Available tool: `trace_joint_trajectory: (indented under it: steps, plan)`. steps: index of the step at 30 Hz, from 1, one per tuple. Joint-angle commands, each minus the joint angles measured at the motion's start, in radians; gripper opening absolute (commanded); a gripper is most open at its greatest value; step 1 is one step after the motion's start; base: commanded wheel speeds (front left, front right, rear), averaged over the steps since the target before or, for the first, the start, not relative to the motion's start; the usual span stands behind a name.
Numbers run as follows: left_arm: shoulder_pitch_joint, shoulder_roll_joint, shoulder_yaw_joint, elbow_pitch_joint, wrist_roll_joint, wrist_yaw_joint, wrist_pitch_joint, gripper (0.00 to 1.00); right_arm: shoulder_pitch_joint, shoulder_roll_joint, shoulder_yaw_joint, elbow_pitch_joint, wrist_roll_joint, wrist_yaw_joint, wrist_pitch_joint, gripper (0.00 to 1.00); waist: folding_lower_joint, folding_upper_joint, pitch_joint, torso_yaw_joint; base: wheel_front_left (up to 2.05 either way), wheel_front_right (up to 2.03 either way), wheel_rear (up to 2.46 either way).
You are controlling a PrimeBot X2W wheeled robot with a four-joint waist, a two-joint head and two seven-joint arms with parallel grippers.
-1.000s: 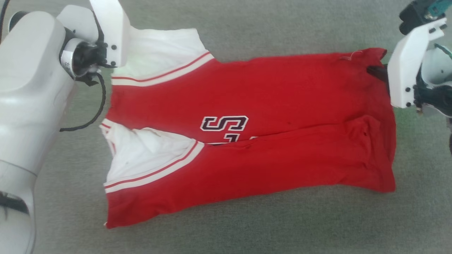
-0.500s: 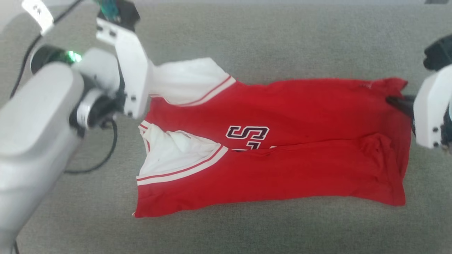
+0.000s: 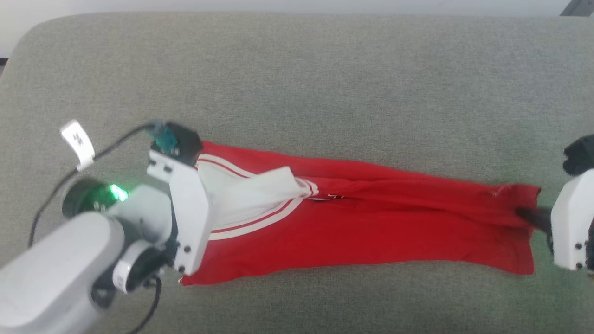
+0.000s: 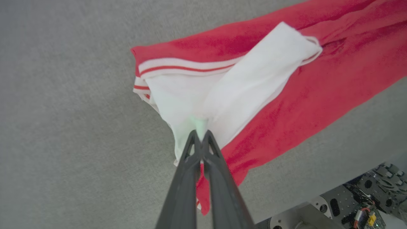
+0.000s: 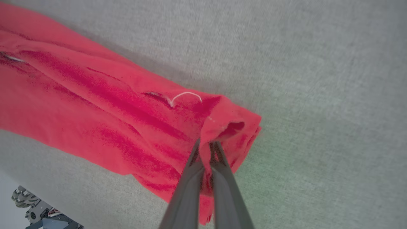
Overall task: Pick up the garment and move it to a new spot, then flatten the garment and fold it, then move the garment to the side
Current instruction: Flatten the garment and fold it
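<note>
garment lay on the grey fabric-topped desk, bunched into a long narrow band running L-R across head view, nearer the front edge than the back. Not flat: red body was doubled over itself lengthwise w/ creases along the band. Only a sliver of the dark lettering showed at a fold, unreadable.

left tool: fingers pressed together, pinching white fabric at the garment's sleeve end. In left wrist view the white sleeve draped diagonally over the red body, and the striped trim ran beside it. Cloth rose to the tips, so that end looked lifted off the desk; couldn't tell how far. In head view the tips were hidden behind the wrist's white plate. Green LED was lit on that wrist, and a cable w/ a white tag ran off it.

right tool: fingers also closed, nipping the red corner at the garment's hem end. Fabric puckered around the tips, w/ a loose white thread just beside the pinch. Head view showed one dark finger reaching into the red edge.

Tools sat at opposite ends, well apart, garment strung between them. Its near long edge touched the desk.
</note>
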Motion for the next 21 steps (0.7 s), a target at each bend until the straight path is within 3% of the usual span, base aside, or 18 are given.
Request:
trace_joint_trajectory:
  steps: [1, 7, 8, 9, 10, 11, 12, 13, 14, 21]
  plan:
    - [0.037, -0.004, -0.005, 0.004, -0.013, 0.007, -0.010, 0.00, 0.021, 0.015, -0.006, 0.007, -0.010, 0.000, 0.005, 0.00, 0.0000, 0.0000, -0.001, -0.002, 0.00, 0.00, 0.00]
    - [0.118, -0.038, -0.014, 0.105, -0.060, -0.026, -0.070, 0.00, 0.039, 0.060, 0.021, 0.056, -0.030, 0.000, -0.009, 0.00, 0.0000, 0.0000, -0.015, -0.011, 0.00, 0.00, 0.00]
    - [0.127, -0.041, -0.016, 0.128, -0.057, -0.034, -0.079, 0.00, 0.038, 0.062, 0.026, 0.065, -0.036, 0.000, -0.015, 0.16, 0.0000, 0.0000, -0.019, -0.011, 0.00, 0.00, 0.00]
    - [0.132, -0.045, -0.019, 0.147, -0.058, -0.046, -0.090, 0.25, 0.034, 0.062, 0.027, 0.076, -0.047, 0.000, -0.021, 0.95, 0.0000, 0.0000, -0.024, -0.012, 0.00, 0.00, 0.00]
    - [0.134, -0.052, -0.012, 0.168, -0.066, -0.052, -0.106, 0.41, 0.031, 0.068, 0.029, 0.086, -0.048, 0.000, -0.027, 1.00, 0.0000, 0.0000, -0.027, -0.013, 0.00, 0.00, 0.00]
    - [0.137, -0.057, -0.006, 0.186, -0.071, -0.059, -0.118, 0.47, 0.029, 0.073, 0.033, 0.093, -0.050, 0.000, -0.033, 1.00, 0.0000, 0.0000, -0.032, -0.014, 0.00, 0.00, 0.00]
    - [0.138, -0.058, -0.004, 0.201, -0.069, -0.069, -0.131, 0.62, 0.026, 0.075, 0.035, 0.098, -0.054, 0.000, -0.038, 1.00, 0.0000, 0.0000, -0.036, -0.014, 0.00, 0.00, 0.00]
    - [0.137, -0.059, -0.001, 0.211, -0.065, -0.076, -0.147, 0.88, 0.023, 0.077, 0.033, 0.103, -0.056, 0.000, -0.045, 1.00, 0.0000, 0.0000, -0.042, -0.014, 0.00, 0.00, 0.00]
    - [0.139, -0.063, 0.005, 0.220, -0.068, -0.083, -0.162, 1.00, 0.022, 0.077, 0.033, 0.107, -0.059, 0.000, -0.047, 1.00, 0.0000, 0.0000, -0.047, -0.014, 0.00, 0.00, 0.00]
    - [0.158, -0.062, 0.032, 0.227, -0.064, -0.114, -0.251, 1.00, 0.033, 0.088, 0.022, 0.090, -0.057, 0.000, -0.069, 1.00, 0.0000, 0.0000, -0.077, -0.015, 0.00, 0.00, 0.00]
